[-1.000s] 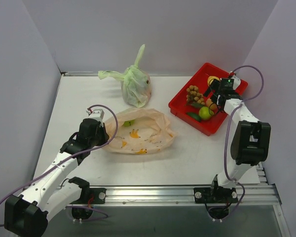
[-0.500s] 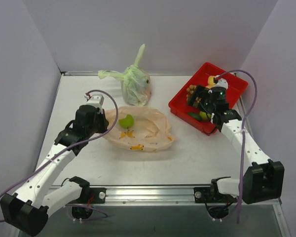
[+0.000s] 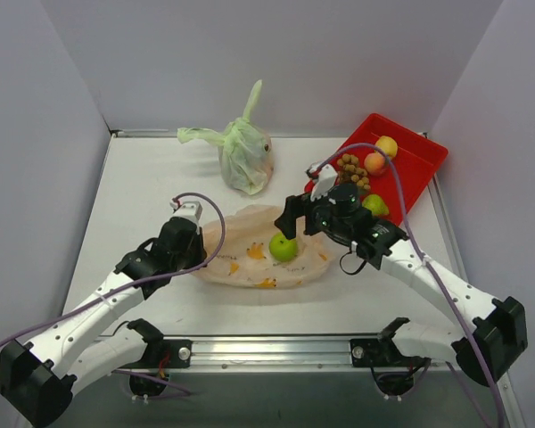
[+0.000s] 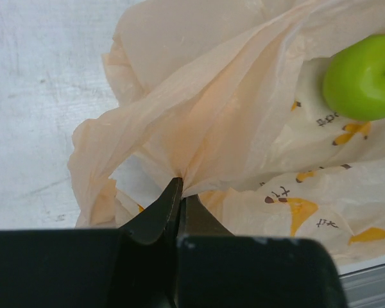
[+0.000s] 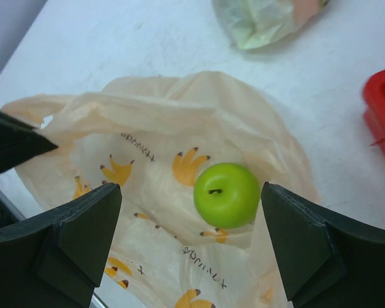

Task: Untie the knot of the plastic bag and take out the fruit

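Left gripper (image 4: 179, 192): closed tight on a fold of the plastic bag (image 3: 250, 254) at its 8 o'clock edge, evidently to anchor the film.
Bag: laid open on the bench (image 3: 143, 178); no knot discerned.
Green apple (image 5: 226, 194): exposed on the film.
Right gripper (image 5: 190, 187): spread wide, empty, held over the apple, judged ready for picking.
Red tray (image 3: 419, 165), 2 o'clock: other fruit (image 3: 375, 162) contained.

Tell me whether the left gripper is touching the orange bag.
Touching. The left wrist view shows the left gripper shut, its tips pinching a fold of the bag.
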`<state>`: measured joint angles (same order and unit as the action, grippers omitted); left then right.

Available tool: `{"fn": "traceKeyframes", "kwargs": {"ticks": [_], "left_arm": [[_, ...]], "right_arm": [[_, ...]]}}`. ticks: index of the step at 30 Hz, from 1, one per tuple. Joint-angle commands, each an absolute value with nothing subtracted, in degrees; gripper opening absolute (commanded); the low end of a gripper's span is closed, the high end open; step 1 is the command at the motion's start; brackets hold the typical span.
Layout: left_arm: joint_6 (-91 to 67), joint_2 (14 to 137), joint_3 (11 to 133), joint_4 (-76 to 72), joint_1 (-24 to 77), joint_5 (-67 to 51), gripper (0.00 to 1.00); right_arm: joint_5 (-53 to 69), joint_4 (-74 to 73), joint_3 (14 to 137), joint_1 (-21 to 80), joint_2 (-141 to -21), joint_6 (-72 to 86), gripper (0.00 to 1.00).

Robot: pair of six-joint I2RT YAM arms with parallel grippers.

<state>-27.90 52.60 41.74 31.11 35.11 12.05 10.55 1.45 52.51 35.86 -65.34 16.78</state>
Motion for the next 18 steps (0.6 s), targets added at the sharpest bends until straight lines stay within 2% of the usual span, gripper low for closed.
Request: {"fn": "traceKeyframes", "kwargs": {"ticks": [1, 6, 9, 18], "left_arm": [[-32.08, 50.10, 40.09, 30.41, 35.07, 13.80, 0.00], [-31.47, 51.77, 38.94, 29.80, 35.16, 13.45, 0.00], [-30.94, 52.21, 37.80, 28.30, 35.16, 12.83, 0.00], [-29.97, 50.98, 36.91, 26.98, 35.16, 11.86, 0.00]], "right_arm": [[13.01, 2.72, 53.35, 40.41, -69.86, 12.40, 0.95], [11.26, 1.24, 54.67, 45.87, -76.19, 10.73, 0.93], [7.92, -1.65, 56.16, 45.88, -79.97, 8.80, 0.93], [2.03, -7.03, 60.20, 46.32, -90.08, 5.80, 1.00]]}}
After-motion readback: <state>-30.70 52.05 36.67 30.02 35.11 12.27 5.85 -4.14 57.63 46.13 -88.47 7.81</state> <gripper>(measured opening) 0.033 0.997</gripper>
